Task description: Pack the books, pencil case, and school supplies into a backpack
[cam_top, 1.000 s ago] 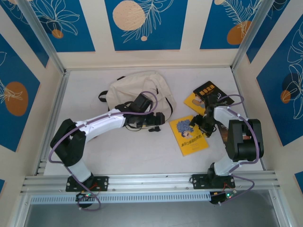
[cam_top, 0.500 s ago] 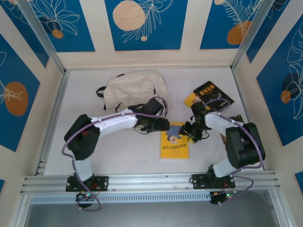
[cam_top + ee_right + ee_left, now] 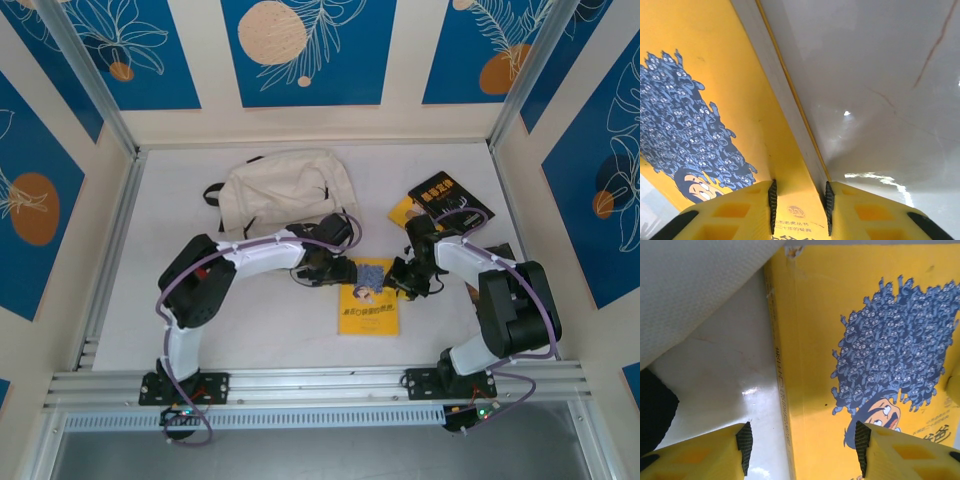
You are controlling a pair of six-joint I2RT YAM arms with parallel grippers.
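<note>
- Yellow book (image 3: 368, 300) lies on the white worktop (image 3: 250, 320), near the middle.
- Right gripper (image 3: 800, 197) is closed on the book's far right edge. It pinches just a thin strip, so the book could slip out or bend when lifted.
- Left gripper (image 3: 802, 445) is open over the spine, holding nothing. If it shuts crooked, it could push the book away.
- Cream backpack (image 3: 290, 185) lies farther back. I cannot see its mouth open, so the book might catch on the cloth.
- Black book (image 3: 440, 190) sits far right.
</note>
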